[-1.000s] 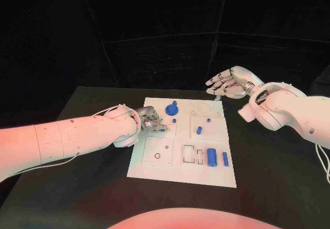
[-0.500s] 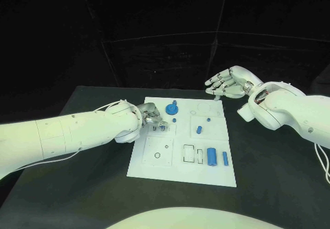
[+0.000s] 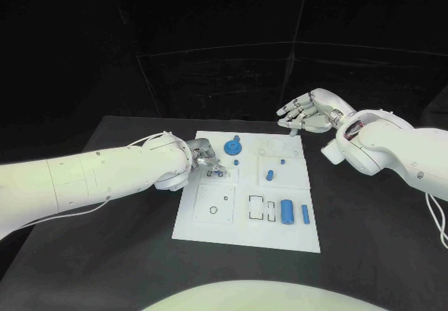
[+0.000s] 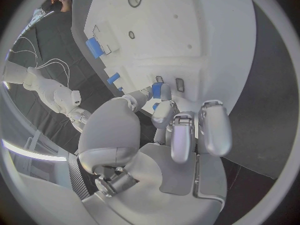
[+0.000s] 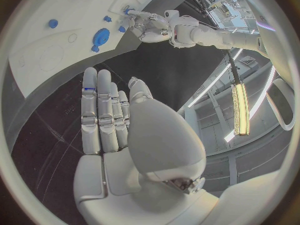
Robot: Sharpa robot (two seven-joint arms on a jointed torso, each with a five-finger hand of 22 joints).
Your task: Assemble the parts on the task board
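Observation:
The white task board (image 3: 217,227) lies in the middle of the black table. My left hand (image 3: 206,159) is low over the board's left side and pinches a small blue part (image 4: 157,90) between thumb and fingertip, close to two small slots (image 4: 179,84). Lying on the board are a round blue part (image 3: 234,149), a blue peg (image 3: 270,175), a blue cylinder (image 3: 287,212) and a slim blue bar (image 3: 305,215). My right hand (image 3: 313,111) hangs near the board's far right corner with its fingers apart and nothing in them; the right wrist view shows the right hand (image 5: 106,115) beside the board (image 5: 37,60).
The board has outlined recesses: a square one (image 3: 215,206) at the near left, narrow rectangular ones (image 3: 257,207) in the middle and a round one (image 3: 278,146) at the far right. Black table (image 3: 112,246) surrounds the board on every side.
My left hand has shifted very slightly over the board's left side, still pinching the small part. The right hand has stayed in place.

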